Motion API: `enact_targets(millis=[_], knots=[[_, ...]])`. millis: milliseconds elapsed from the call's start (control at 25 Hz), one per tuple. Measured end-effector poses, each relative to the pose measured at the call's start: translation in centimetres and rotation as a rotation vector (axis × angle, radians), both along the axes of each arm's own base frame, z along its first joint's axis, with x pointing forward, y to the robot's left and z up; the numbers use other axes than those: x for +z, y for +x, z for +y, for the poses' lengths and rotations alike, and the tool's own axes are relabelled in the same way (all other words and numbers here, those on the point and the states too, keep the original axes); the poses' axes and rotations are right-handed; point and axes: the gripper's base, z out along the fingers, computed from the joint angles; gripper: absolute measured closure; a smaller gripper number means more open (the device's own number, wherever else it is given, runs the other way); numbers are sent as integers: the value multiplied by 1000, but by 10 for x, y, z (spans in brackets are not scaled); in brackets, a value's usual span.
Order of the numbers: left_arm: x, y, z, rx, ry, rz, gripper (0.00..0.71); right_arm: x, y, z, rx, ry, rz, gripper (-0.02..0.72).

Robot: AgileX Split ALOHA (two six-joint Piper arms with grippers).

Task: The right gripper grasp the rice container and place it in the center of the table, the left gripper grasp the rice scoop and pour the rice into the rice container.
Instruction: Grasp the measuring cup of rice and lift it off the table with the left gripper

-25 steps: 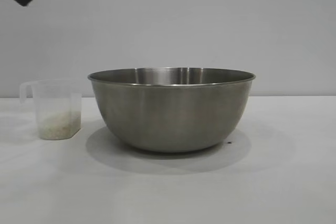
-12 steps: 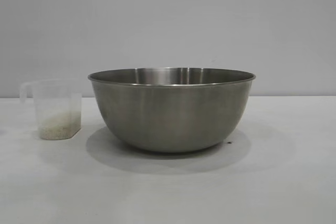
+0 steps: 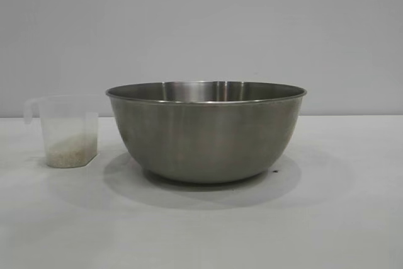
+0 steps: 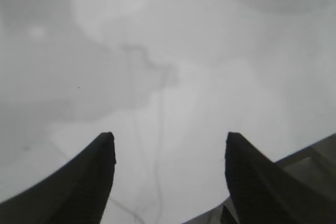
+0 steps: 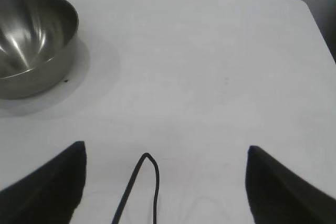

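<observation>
In the left wrist view we see the left gripper (image 4: 170, 166) with its two dark fingers spread wide apart and nothing between them, held over a pale, blurred surface. In the right wrist view the right gripper (image 5: 165, 177) is likewise spread wide and holds nothing, poised above the table (image 5: 210, 77), with a thin black cable (image 5: 142, 187) looping between its fingers. Farther out in that view we find the rice container (image 5: 31, 40) standing upright, well apart from this gripper. From the exterior view neither gripper shows; the rice container (image 3: 206, 130) sits at the middle of the table (image 3: 340, 218), and the rice scoop (image 3: 66, 131) stands upright just beside it, with rice (image 3: 70, 152) in its bottom.
</observation>
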Motion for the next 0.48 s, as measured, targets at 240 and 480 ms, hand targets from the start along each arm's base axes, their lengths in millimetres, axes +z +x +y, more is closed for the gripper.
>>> enact_targets(millis=[240,480], knots=[[-16,-4,2,156,-18,-198,255,0,0,0,0,0,0,137],[-20,5,7,288,20,-446,255,0,0,0,0,0,0,137]])
